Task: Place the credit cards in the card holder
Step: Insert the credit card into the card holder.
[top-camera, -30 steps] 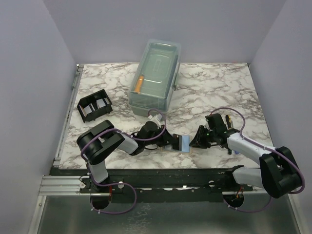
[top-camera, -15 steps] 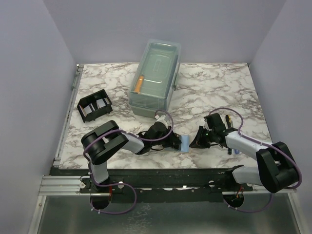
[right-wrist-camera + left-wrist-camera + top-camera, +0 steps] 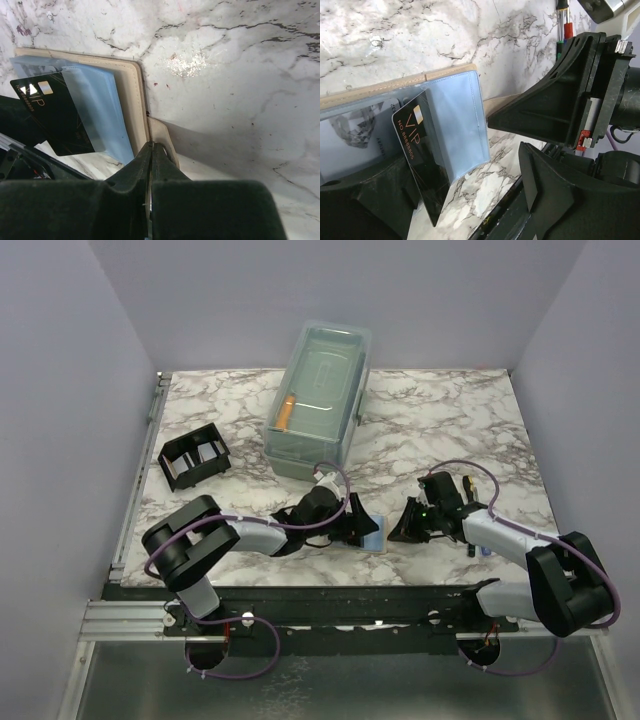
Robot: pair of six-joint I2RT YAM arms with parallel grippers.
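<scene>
Left gripper (image 3: pixel 366 531), well right of the black rack, we see spread wide. The dark grey card (image 3: pixel 420 150) leans tilted against one finger, overlapping the light blue plastic sleeve of the tan card holder. Our right gripper (image 3: pixel 151 150) is pressed together, tips touching the card holder's tab.

The table (image 3: pixel 440 420) is a white slab veined in grey marble pattern. A large clear lidded box (image 3: pixel 318 400) lies on it at the middle of the far edge, its long side running towards the near edge. A black rack (image 3: pixel 195 462) with inner dividers sits close to the left edge, well apart from the box. At the middle of the near edge lies a tan-edged card holder with a pale blue top, and a dark card (image 3: pixel 422 150) slants across that top.
</scene>
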